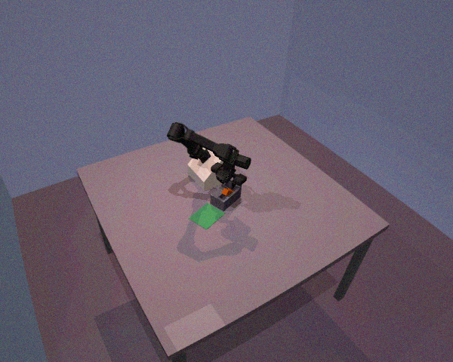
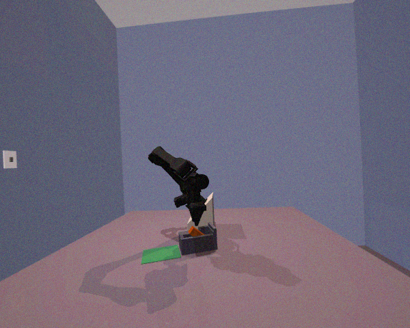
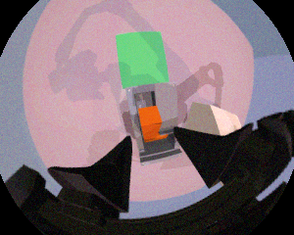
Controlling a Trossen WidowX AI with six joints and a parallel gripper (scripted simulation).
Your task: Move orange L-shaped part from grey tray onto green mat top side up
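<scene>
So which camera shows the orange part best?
The wrist view: the orange part fills the space between the open gripper's fingers, in the tray. Exterior shows a small tilted sliver; top shows only a speck under the arm.

The room is enclosed by blue walls [image 2: 233, 116], and a pale ceiling [image 2: 212, 10] is seen at the top of the exterior view. A white wall plate [image 2: 9, 159] is mounted on the left wall. The floor [image 1: 406, 272] is shown in dark brownish purple. A square mauve table [image 1: 149, 241] on dark legs [image 1: 351, 268] is placed near the corner. Several soft shadows are cast across the table top, and a paler patch [image 1: 193, 325] is seen at its near edge.
</scene>
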